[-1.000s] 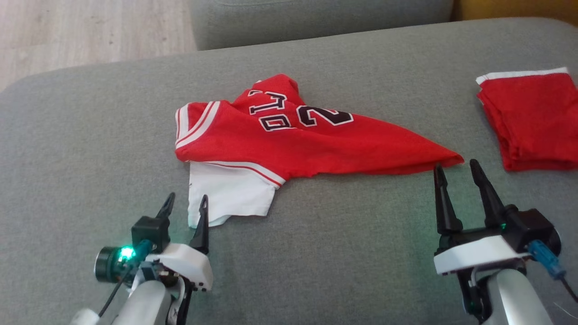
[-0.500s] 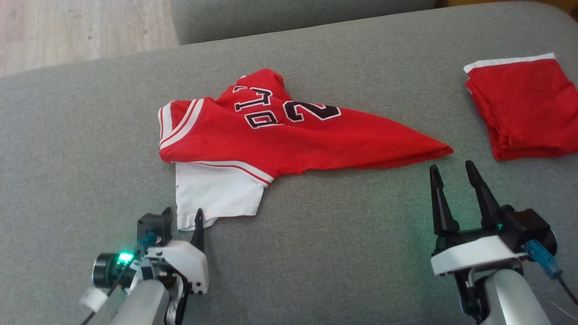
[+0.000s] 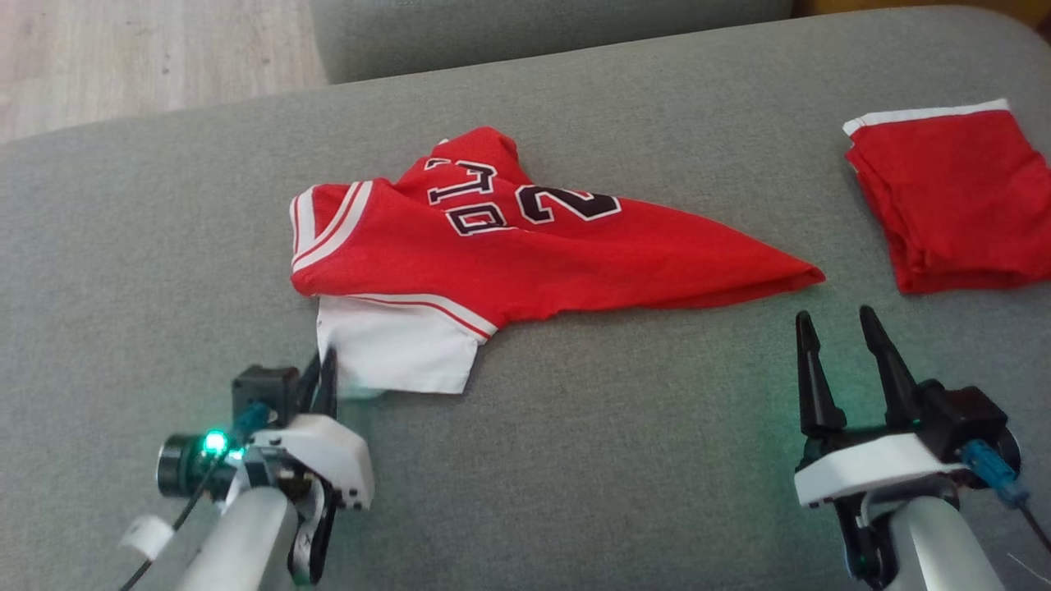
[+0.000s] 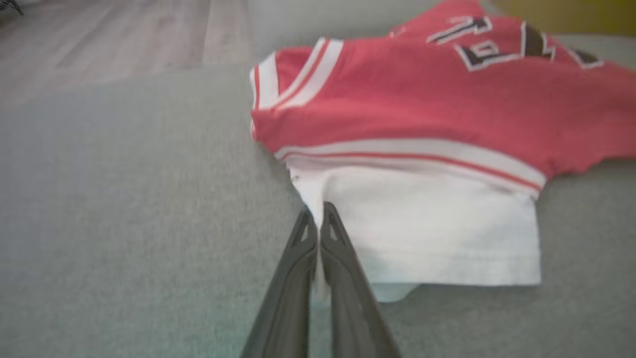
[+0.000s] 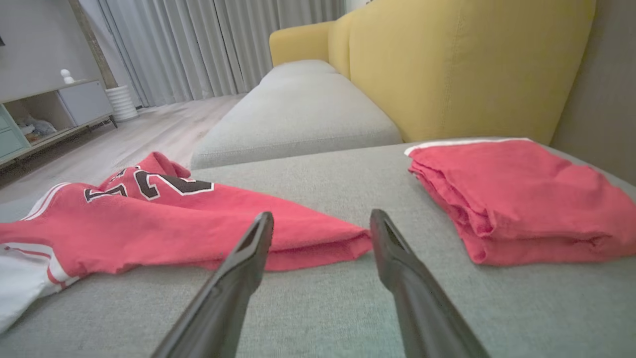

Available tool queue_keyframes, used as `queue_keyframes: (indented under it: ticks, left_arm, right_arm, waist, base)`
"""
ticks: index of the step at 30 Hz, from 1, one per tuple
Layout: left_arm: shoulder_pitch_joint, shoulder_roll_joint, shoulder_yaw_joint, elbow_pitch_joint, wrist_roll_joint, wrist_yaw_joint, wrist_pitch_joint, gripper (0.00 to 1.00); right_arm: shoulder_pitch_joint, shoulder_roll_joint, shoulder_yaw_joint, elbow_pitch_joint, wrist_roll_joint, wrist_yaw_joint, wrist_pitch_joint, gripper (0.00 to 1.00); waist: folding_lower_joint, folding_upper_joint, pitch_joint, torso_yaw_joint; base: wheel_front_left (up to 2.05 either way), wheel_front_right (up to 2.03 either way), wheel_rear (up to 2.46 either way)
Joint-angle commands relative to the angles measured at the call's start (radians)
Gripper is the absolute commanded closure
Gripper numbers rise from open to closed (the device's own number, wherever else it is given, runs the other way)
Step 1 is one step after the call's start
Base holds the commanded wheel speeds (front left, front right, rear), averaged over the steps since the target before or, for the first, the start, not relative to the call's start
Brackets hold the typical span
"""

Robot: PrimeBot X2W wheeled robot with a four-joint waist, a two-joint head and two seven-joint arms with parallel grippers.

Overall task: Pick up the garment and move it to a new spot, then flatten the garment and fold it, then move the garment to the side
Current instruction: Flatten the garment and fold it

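Left claw [image 3: 324, 361] newly closed — two garments [image 3: 525, 254] [image 3: 952, 197]

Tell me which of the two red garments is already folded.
The plain red garment at the right, a neat stack. The numbered jersey lies crumpled, left gripper pinching its white part.

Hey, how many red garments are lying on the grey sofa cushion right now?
2. A crumpled red-and-white numbered jersey lies centrally; a folded red garment with white trim sits at the far right.
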Motion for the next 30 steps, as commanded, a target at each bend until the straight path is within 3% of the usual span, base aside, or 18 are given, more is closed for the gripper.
queue_keyframes:
  ticks: [1,7,12,22,30]
  left_arm:
    - [-0.025,0.026,0.048,-0.054,-0.010,0.003,-0.042,1.00]
    - [-0.023,0.025,0.072,-0.165,-0.018,-0.007,-0.196,1.00]
    - [-0.016,0.029,0.082,-0.238,-0.009,-0.001,-0.265,1.00]
    - [0.004,0.036,0.121,-0.342,0.014,0.026,-0.308,1.00]
    - [0.021,0.034,0.110,-0.344,0.031,0.013,-0.311,1.00]
  right_arm:
    - [-0.032,-0.002,0.014,-0.017,-0.004,-0.002,-0.006,0.00]
    - [-0.039,-0.002,-0.014,0.046,0.010,-0.002,0.025,0.00]
    - [-0.045,-0.002,-0.027,0.101,0.065,-0.002,0.056,0.00]
    - [-0.067,-0.002,-0.030,0.185,0.124,-0.002,0.082,0.00]
    - [-0.079,-0.002,0.005,0.236,0.183,-0.002,0.101,0.00]
  waist:
    - [0.0000,0.0000,-0.004,0.006]
    - [0.0000,0.0000,-0.015,0.032]
    - [0.0000,0.0000,-0.024,0.049]
    - [0.0000,0.0000,-0.031,0.066]
    - [0.0000,0.0000,-0.034,0.062]
  base:
    - [0.00,0.00,0.00]
    - [0.00,0.00,0.00]
    - [0.00,0.00,0.00]
    - [0.00,0.00,0.00]
    - [0.00,0.00,0.00]
